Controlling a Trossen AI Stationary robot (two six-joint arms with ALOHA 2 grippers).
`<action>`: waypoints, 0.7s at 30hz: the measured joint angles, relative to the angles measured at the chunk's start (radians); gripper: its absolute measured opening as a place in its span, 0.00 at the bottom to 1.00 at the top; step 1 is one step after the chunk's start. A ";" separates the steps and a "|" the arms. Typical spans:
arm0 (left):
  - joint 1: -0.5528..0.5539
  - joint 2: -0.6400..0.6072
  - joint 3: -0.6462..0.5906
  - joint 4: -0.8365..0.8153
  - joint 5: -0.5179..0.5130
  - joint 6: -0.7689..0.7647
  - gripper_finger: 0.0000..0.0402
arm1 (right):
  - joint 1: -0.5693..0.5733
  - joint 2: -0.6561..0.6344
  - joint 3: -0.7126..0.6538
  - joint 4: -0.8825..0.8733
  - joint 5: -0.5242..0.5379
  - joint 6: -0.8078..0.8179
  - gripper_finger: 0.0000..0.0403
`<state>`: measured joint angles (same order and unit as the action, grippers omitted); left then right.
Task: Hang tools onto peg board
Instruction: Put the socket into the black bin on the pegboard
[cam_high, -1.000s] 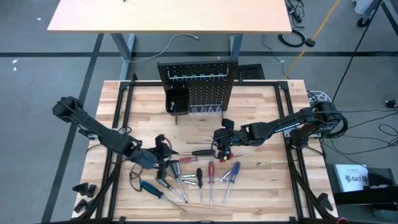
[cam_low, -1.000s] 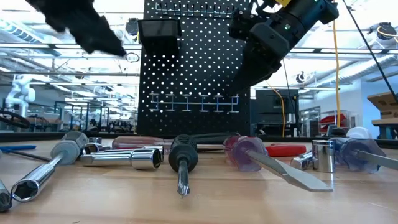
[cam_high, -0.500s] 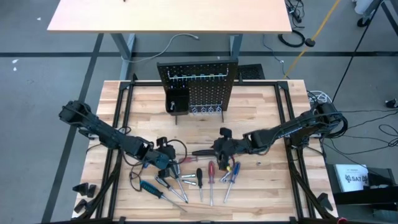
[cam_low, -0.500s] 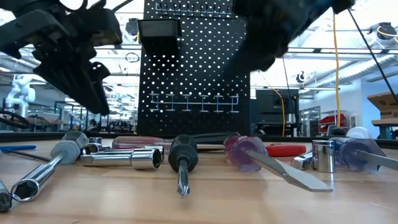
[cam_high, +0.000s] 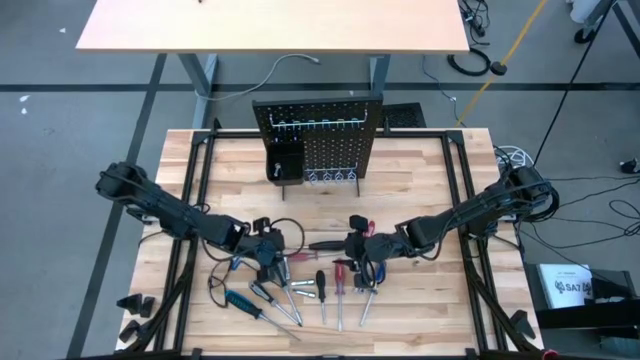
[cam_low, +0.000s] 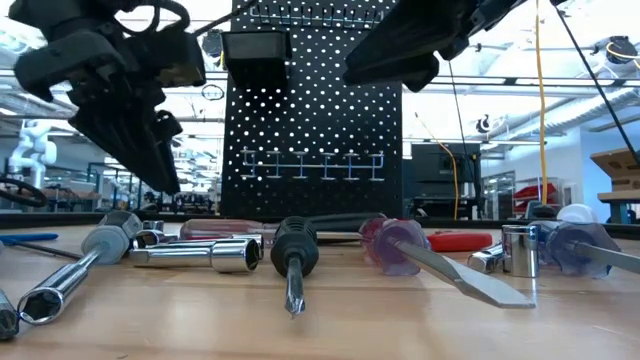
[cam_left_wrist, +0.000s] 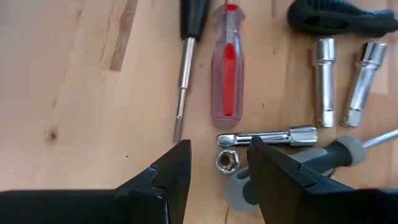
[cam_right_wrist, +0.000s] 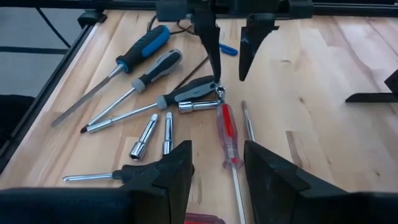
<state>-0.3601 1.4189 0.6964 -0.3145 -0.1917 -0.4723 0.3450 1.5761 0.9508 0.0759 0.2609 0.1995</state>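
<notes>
a: where are the tools (cam_high: 310, 280) now?

b: all lying flat on the butcher-block table (cam_high: 420, 180), in a fan near its front edge. none hangs on the peg board (cam_high: 318, 140), which stands upright at the back, well apart from them, its row of metal hooks (cam_low: 310, 162) bare.

a: what changed in the last second?

b: the left arm came down and the right one rose. the left gripper (cam_high: 268, 250), which was back from the pile, now hangs just above its left end. in its wrist view the fingers stand apart, empty, straddling a small loose socket (cam_left_wrist: 227, 161) that stands on end beside a chrome extension bar (cam_left_wrist: 267, 136). the right gripper (cam_high: 358, 250) moved from nearer the board to above the right end of the fan; its fingers are parted too, holding nothing, with the red clear-handled screwdriver (cam_right_wrist: 227, 135) ahead of them.

a: so for the task?

b: i'd judge this the reach before a first pick. nothing has been lifted yet, so hanging is all still to do.

a: materials?

b: the socket and bar are polished steel, round and slick, likely to roll or slip under a pinch. the red handle is translucent plastic, fluted. the blue-and-black screwdriver (cam_right_wrist: 137, 50) and grey-and-black one (cam_right_wrist: 155, 70) have rubbery contoured grips on thin shafts. the board is matt black perforated sheet with a small black bin (cam_high: 284, 160) on its face.
</notes>
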 joint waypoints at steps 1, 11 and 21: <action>0.001 0.009 0.000 0.002 -0.002 -0.014 0.40 | 0.000 0.000 0.000 0.001 0.000 0.001 0.34; 0.000 0.050 0.000 0.025 -0.019 -0.020 0.40 | 0.000 0.000 0.000 0.003 0.000 0.001 0.34; -0.004 0.056 0.001 0.077 0.036 -0.046 0.40 | 0.000 0.000 0.000 -0.016 -0.001 0.000 0.34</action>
<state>-0.3641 1.4750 0.6970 -0.2375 -0.1562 -0.5182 0.3450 1.5764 0.9508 0.0595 0.2604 0.1997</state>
